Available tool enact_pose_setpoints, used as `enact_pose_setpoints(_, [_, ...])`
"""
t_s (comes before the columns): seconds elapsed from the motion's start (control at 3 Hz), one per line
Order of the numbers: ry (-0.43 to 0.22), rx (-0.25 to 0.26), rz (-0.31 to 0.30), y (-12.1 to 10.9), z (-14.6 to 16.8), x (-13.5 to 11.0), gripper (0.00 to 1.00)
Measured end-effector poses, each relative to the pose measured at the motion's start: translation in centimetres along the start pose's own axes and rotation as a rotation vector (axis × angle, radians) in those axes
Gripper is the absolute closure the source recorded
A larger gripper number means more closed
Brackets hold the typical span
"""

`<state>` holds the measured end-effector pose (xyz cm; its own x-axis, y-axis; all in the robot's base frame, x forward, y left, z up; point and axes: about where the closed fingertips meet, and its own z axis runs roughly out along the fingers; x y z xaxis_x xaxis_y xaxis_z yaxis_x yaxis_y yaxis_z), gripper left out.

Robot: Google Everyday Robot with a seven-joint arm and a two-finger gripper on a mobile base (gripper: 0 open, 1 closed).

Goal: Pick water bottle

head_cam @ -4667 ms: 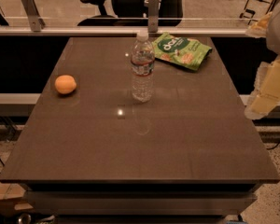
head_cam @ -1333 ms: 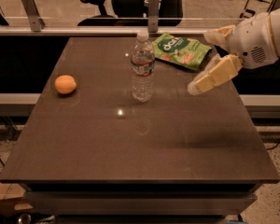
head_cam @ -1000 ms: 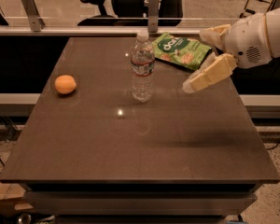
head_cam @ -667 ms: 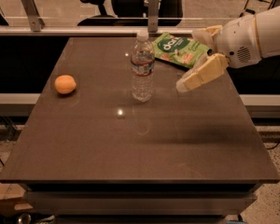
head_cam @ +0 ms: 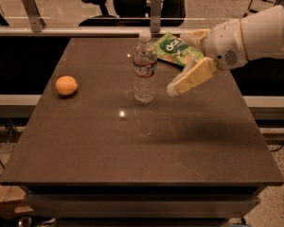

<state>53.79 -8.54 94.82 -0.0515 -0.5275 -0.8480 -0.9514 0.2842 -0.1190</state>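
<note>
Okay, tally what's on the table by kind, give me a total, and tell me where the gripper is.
water bottle: 1
orange: 1
green snack bag: 1
Total: 3 things on the table
The gripper hovers open just right of the water bottle, in front of the green snack bag, not touching the bottle.

The arm (head_cam: 258, 30) reaching in from the upper right of the frame is a thick, rounded white shell with a thin yellowish ring around it and a small round patch of dots near the wrist. Its pincer (head_cam: 177, 62), right of centre, has two flat, cream-coloured fingers (head_cam: 191, 75), spread apart.
</note>
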Motion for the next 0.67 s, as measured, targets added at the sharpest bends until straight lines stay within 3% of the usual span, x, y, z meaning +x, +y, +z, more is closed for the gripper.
enact_pose_setpoints(0.67, [-0.011,-0.086,-0.066,1.4,3.0,-2.0,0.00])
